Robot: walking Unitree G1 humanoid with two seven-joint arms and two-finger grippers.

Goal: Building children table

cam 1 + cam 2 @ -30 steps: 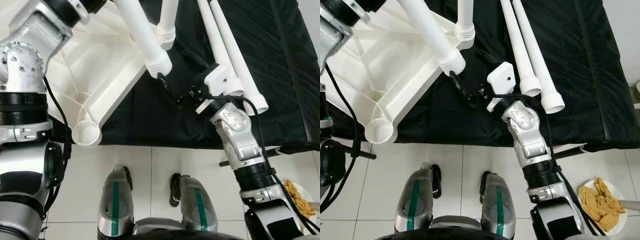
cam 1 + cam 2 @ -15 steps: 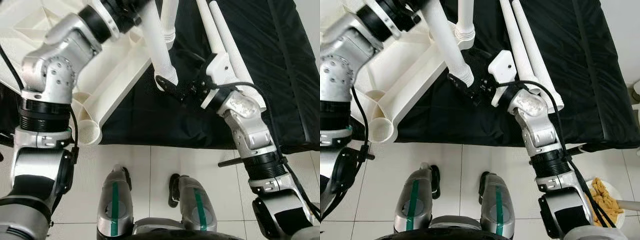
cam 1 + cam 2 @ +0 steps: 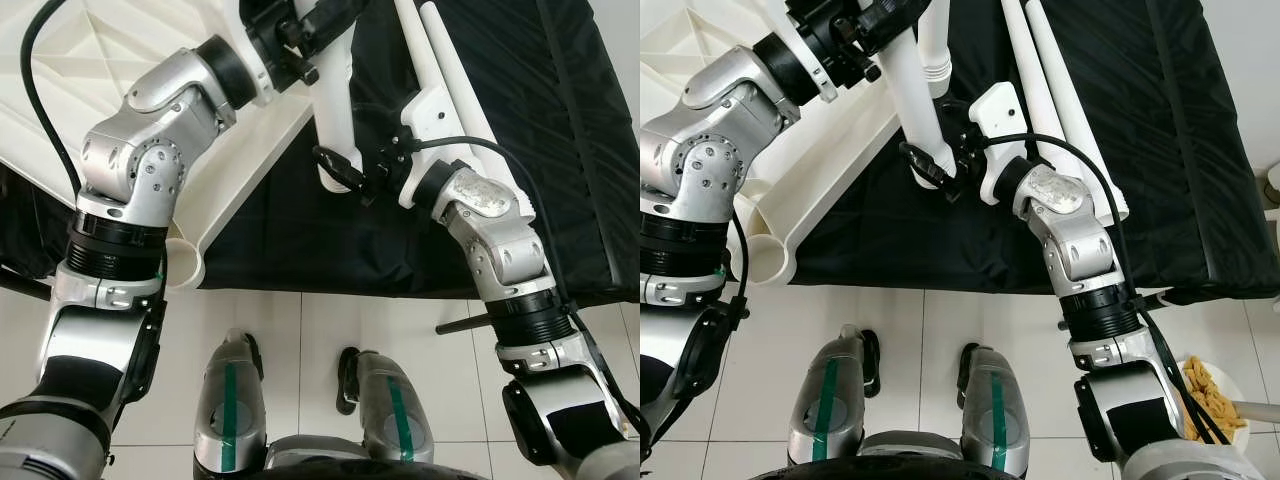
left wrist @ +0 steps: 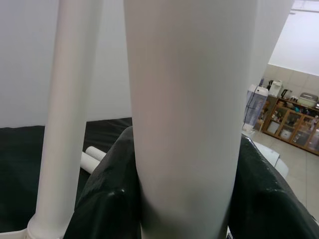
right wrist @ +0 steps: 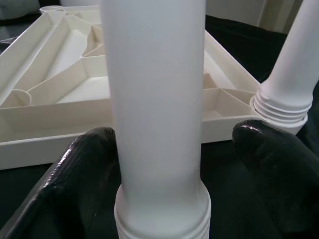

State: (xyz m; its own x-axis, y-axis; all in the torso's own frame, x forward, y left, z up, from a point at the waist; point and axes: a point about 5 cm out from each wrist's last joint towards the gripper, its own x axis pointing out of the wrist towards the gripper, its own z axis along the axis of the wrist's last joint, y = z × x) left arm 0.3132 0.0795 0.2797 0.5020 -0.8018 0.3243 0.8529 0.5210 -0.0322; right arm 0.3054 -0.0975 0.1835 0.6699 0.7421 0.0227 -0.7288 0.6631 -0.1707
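**A:** Start at the left end effector [image 3: 872,22] — what's it got?

**B:** Its black fingers [image 4: 107,191] are clamped on the white table leg [image 3: 912,95], one on each side of the tube, up near the far part of the black-covered worktop [image 3: 1160,180]. The leg is a smooth, plain white plastic tube, wider at its near end with a ridged, threaded collar.

**A:** And the right end effector [image 3: 937,172]?

**B:** At that threaded end. Fingers [image 5: 87,169] parted wider than the tube: one pad lies against the leg just above the threads, the other stands off with a gap. So it brackets the tip without a closed grip.

**A:** Where's the leg in the scene?

**B:** Held in the air over the black cloth, slanting down toward the robot, just off the edge of the upturned tabletop [image 3: 60,70].

**A:** The tabletop itself?

**B:** White, ribbed underside up, at the worktop's left side, with a round socket [image 3: 768,262] at its near corner. A second leg [image 3: 935,45] already stands in a socket at the neighbouring corner.

**A:** Anything else?

**B:** Two spare legs [image 3: 1050,90] lying side by side on the cloth behind the right wrist, and a tan mop head in a white basin on the tiled floor [image 3: 930,340] at right.
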